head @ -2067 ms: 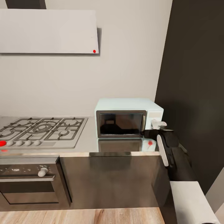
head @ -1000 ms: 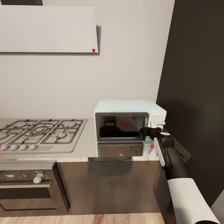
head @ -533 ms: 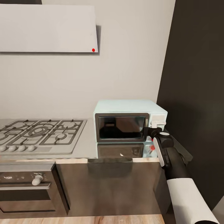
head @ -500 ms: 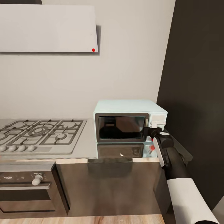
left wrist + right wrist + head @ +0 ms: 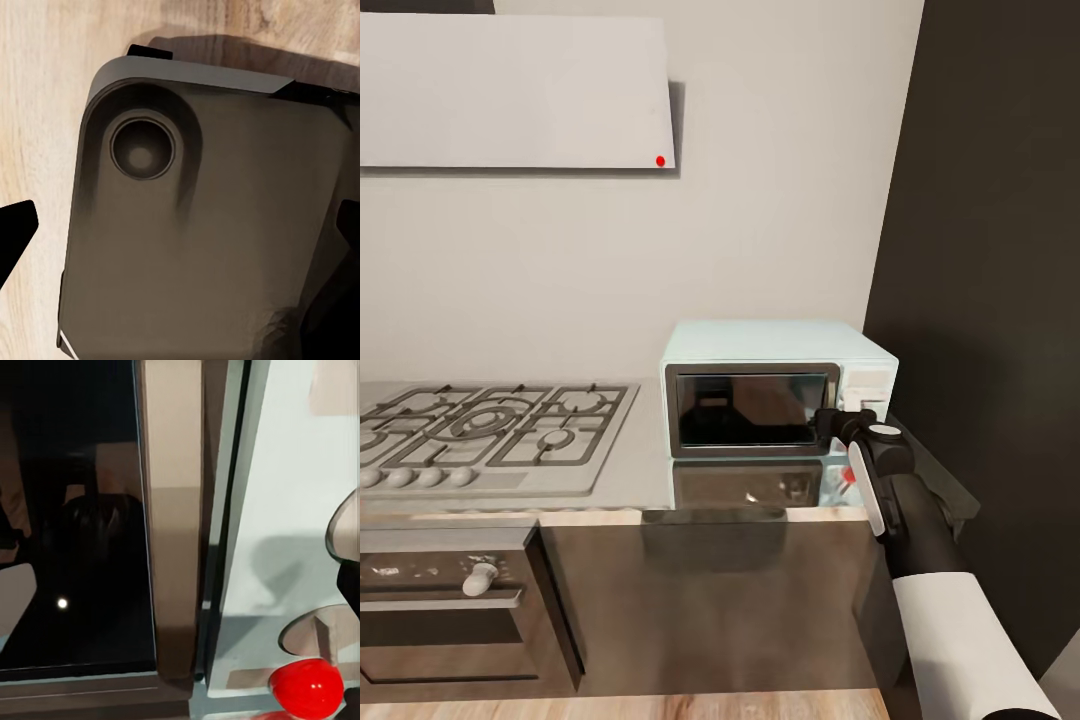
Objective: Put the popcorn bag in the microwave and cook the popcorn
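Microwave (image 5: pixel 765 385) is sitting on the tabletop (image 5: pixel 630 470) against the wall, door shut. No bag is showing clearly behind the glass. Our right hand (image 5: pixel 838 422) is hovering at the door's knob-side edge; its opening we cannot tell.

You are looking at a long grey shiny countertop (image 5: pixel 635 470) with a metal front edge. A small pale mint-blue microwave (image 5: pixel 775 385) with a dark glass door sits on it near the dark wall. A grey gas stove top (image 5: pixel 490 425) lies flat beside it.
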You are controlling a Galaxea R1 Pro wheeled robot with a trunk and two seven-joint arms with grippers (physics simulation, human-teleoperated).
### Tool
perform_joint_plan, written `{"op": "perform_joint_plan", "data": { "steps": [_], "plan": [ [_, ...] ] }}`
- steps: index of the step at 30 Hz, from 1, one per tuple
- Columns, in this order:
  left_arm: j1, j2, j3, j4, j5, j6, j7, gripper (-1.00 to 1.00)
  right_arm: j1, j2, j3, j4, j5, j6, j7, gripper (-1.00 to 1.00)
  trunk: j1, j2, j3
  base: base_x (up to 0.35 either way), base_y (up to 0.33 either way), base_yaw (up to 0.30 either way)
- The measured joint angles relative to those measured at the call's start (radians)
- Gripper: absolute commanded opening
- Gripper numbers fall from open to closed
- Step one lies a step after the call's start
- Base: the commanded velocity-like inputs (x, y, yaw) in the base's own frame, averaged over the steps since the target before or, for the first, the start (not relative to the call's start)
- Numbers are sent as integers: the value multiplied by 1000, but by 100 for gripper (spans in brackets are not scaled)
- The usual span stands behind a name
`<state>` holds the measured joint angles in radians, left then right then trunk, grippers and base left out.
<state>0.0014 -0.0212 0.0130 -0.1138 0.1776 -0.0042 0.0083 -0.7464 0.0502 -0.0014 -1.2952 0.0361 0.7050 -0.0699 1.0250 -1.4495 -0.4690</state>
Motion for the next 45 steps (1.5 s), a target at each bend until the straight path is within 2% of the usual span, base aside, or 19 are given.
{"op": "perform_joint_plan", "data": {
  "steps": [1,2,6,7,9,23,38,45],
  "plan": [
    [0,0,0,0,0,0,0,100,0,0,0,0,0,0,-1,100,0,0,0,0,0,0],
    [0,0,0,0,0,0,0,100,0,0,0,0,1,0,-2,-100,0,0,0,0,0,0],
    [0,0,0,0,0,0,0,100,0,1,0,0,2,-1,-2,-100,0,0,0,0,0,0],
    [0,0,0,0,0,0,0,100,0,2,1,0,-10,-2,1,-100,0,0,0,0,0,0],
    [0,0,0,0,0,0,0,100,0,1,0,0,16,0,-5,-100,0,0,0,0,0,0],
    [0,-1,0,0,0,0,0,100,0,1,0,0,16,0,-5,-100,0,0,0,-23,0,0],
    [0,-2,0,1,0,0,0,100,0,1,2,0,-35,-3,1,-100,0,0,0,-190,0,0],
    [0,-2,0,0,0,0,0,100,0,1,21,0,-33,-3,0,-100,0,0,0,-136,0,0]
  ]
}}
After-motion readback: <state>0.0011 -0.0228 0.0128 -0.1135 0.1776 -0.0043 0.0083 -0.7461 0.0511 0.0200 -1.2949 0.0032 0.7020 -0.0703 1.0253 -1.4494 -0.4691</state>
